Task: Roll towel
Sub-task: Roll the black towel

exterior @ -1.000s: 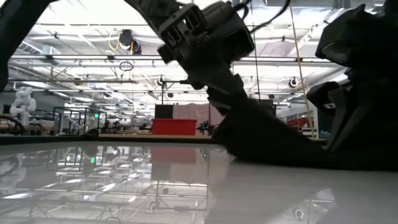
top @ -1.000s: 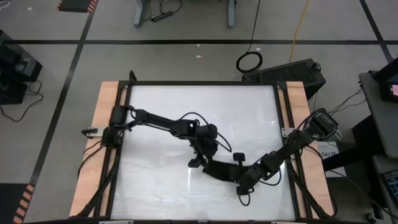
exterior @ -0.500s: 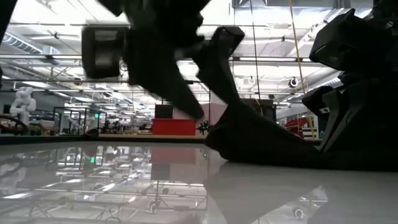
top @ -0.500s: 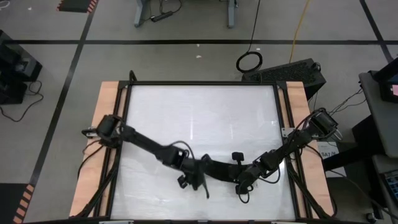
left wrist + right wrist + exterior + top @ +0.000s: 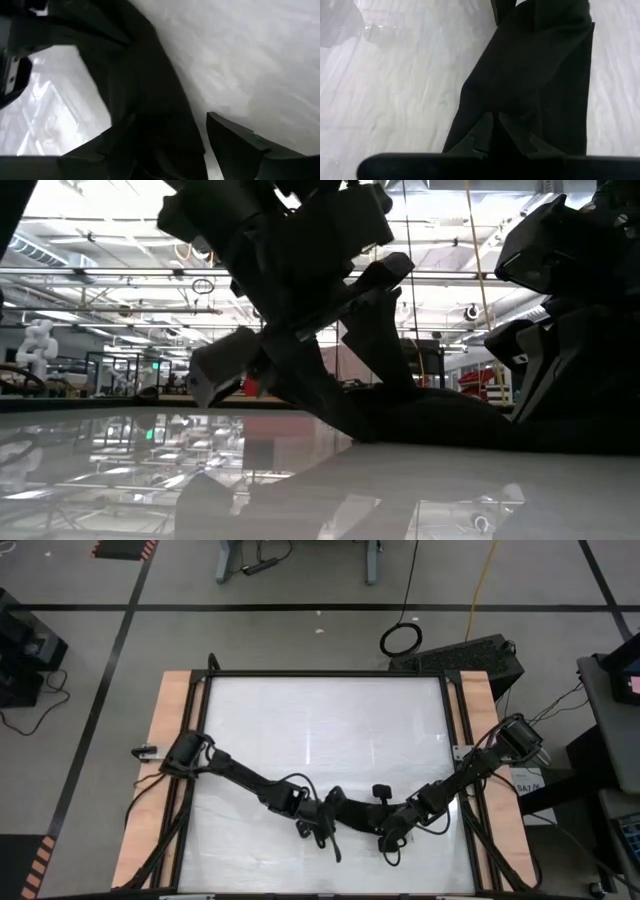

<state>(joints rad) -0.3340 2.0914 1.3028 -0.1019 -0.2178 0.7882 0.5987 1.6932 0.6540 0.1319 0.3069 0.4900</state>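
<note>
From above, the towel (image 5: 355, 813) lies as a narrow strip near the counter's (image 5: 320, 720) front edge, between the two hands. The left hand (image 5: 322, 830) meets its left end, fingers spread. In the right wrist view, the right hand (image 5: 493, 131) pinches the towel's right end.

Two dark, slim, jointed arms, left arm (image 5: 240, 778) and right arm (image 5: 470, 772). Thin black cables loop along both. Blocky angular black housings at wrists; fingers (image 5: 240, 142) matte black, wedge-shaped.
</note>
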